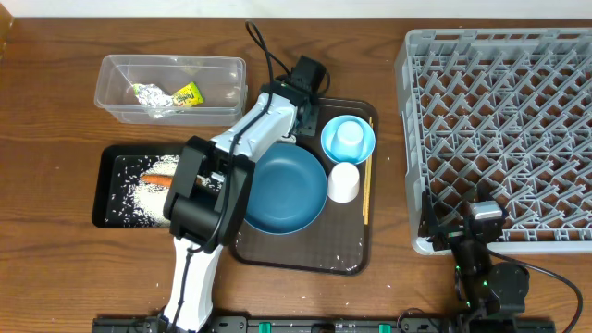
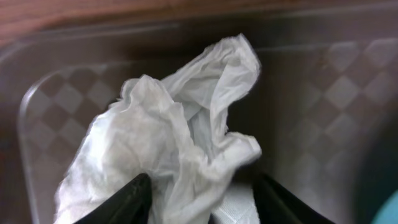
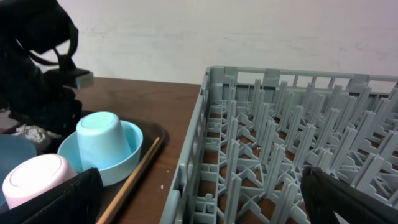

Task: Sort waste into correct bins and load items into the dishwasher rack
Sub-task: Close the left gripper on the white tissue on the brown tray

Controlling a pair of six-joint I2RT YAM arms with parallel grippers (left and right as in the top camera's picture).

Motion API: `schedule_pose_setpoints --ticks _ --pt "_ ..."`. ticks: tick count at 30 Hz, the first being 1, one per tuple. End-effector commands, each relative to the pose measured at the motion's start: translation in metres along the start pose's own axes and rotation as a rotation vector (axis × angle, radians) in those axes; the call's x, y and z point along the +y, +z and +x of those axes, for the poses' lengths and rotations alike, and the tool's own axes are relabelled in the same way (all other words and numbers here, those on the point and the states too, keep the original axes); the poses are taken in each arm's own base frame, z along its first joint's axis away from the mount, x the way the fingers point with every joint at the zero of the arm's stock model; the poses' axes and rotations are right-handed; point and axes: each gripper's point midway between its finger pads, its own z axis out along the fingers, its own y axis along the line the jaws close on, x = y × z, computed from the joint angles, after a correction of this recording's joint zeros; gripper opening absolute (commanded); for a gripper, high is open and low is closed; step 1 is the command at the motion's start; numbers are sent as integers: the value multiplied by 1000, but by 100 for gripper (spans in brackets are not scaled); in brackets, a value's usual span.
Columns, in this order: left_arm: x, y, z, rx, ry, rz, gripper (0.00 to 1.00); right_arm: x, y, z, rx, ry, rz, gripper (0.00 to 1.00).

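Napkin [image 2: 180, 143] lies crumpled in a corner of the tray [image 2: 50, 106], directly between the fingers of the left hand [image 2: 200, 190]. That hand is open and straddles it, with no squeeze evident. The left arm is nearer; the right hand [image 3: 205, 194], spread and empty, hangs by the rack [image 3: 280, 124]. Overhead hides the napkin under the arm but shows the tub [image 1: 172, 59] beyond, to the left, its likely destination.
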Motion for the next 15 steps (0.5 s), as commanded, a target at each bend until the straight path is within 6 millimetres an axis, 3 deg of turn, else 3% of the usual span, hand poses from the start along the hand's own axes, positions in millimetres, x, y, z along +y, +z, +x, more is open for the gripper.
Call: schedule_pose_setpoints --ticks 1,5,11,15 --pt "2 5 3 5 7 -15 45 -3 0 1 5 -10 13 99" --pt "5 3 -2 -15 5 -34 34 -3 0 1 5 -10 13 99" --pt "8 -11 -10 -47 0 -40 10 -3 0 1 5 -10 13 99" --pt "7 -31 -20 -90 -7 -29 6 -3 0 1 5 -10 13 99"
